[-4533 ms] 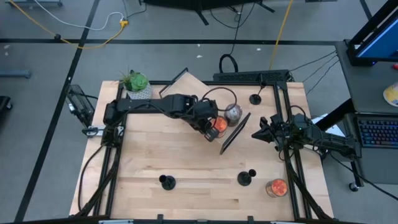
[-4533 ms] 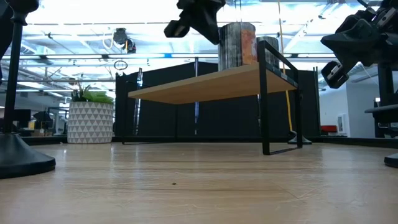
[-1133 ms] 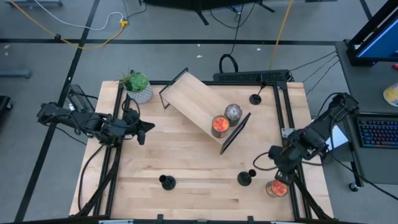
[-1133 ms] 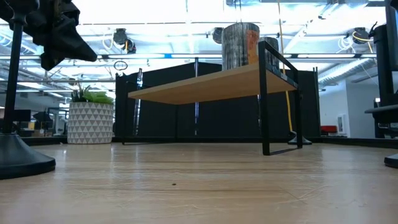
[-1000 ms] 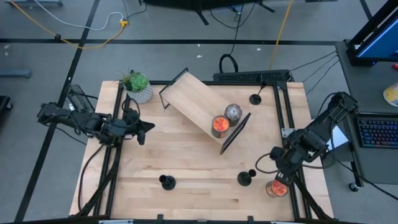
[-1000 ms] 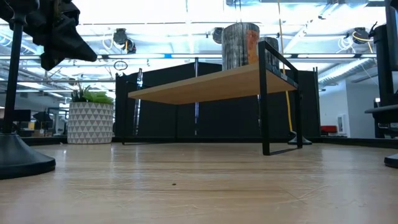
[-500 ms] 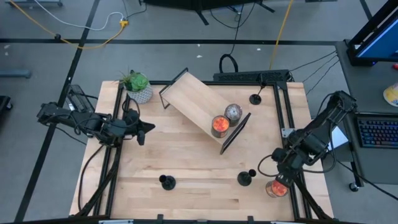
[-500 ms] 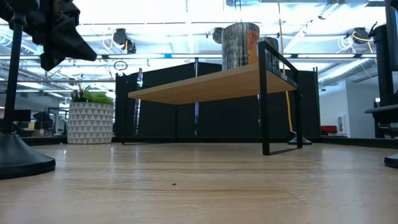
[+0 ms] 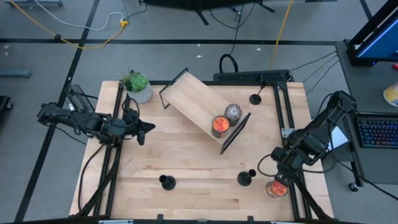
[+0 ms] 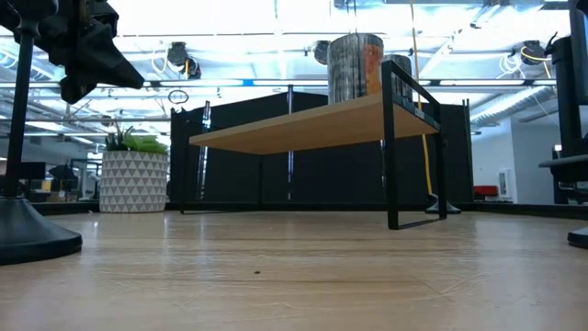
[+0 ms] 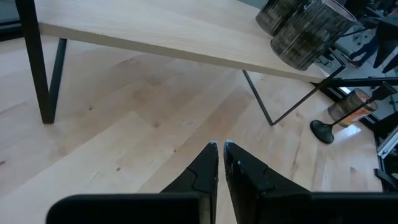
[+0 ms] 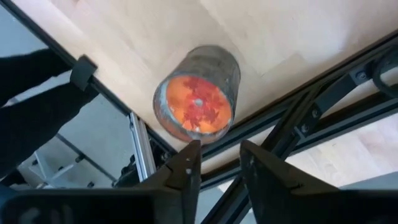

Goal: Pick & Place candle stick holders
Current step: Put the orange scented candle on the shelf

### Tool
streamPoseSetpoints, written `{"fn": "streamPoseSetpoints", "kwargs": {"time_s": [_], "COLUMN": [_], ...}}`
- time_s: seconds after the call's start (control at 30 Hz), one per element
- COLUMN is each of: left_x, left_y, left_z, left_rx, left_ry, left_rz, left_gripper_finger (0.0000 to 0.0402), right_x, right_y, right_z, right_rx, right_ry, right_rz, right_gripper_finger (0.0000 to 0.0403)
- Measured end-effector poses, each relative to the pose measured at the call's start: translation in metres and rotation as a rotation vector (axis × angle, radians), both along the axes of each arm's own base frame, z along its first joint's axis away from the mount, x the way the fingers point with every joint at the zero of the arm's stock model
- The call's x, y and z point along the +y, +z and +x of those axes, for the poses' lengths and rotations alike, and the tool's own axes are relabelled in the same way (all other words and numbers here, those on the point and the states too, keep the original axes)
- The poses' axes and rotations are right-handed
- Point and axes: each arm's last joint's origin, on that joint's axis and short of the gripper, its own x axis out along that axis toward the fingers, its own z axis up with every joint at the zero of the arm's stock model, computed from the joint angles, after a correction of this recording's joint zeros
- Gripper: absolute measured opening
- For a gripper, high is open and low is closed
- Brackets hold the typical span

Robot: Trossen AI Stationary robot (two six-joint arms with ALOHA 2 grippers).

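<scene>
Three black candle stick holders stand on their round bases on the wooden table: one near the front left (image 9: 166, 182), one near the front right (image 9: 246, 178), one at the far right (image 9: 255, 98). My right gripper (image 9: 275, 173) is open and empty. It hangs over a glass jar with an orange candle (image 12: 196, 102) at the front right corner, fingers pointing down, just right of the front right holder. My left gripper (image 9: 144, 129) is shut and empty, raised by the table's left edge; it shows dark at the low view's upper left (image 10: 87, 51).
A wooden shelf on black legs (image 9: 199, 112) stands slantwise at the table's middle back with two glass jars (image 9: 225, 118) on it. A potted plant (image 9: 137, 86) stands at the far left corner. Black frame rails (image 9: 298, 186) run along the table's sides.
My right gripper has moved well toward the table's near edge, closer over the orange candle jar. My left gripper has moved from over the shelf out to the table's left edge. Nothing else has moved, except the orange candle jar on the shelf, which has shifted slightly.
</scene>
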Motion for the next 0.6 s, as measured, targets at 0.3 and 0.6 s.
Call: {"fn": "streamPoseSetpoints", "kwargs": {"time_s": [0.3,0.6], "left_x": [0.0,0.0], "left_y": [0.0,-0.0001], "left_z": [0.0,0.0], "left_rx": [0.0,0.001], "left_ry": [0.0,0.0], "left_rz": [0.0,0.001], "left_gripper_finger": [0.0033,0.0033], "right_x": [-0.002,-0.0021], "right_y": [-0.0008,-0.001], "right_z": [-0.0017,-0.0018], "right_rx": [0.027,0.029], "right_ry": [-0.025,-0.025], "right_rz": [-0.024,-0.025], "right_gripper_finger": [0.0168,0.0205]}}
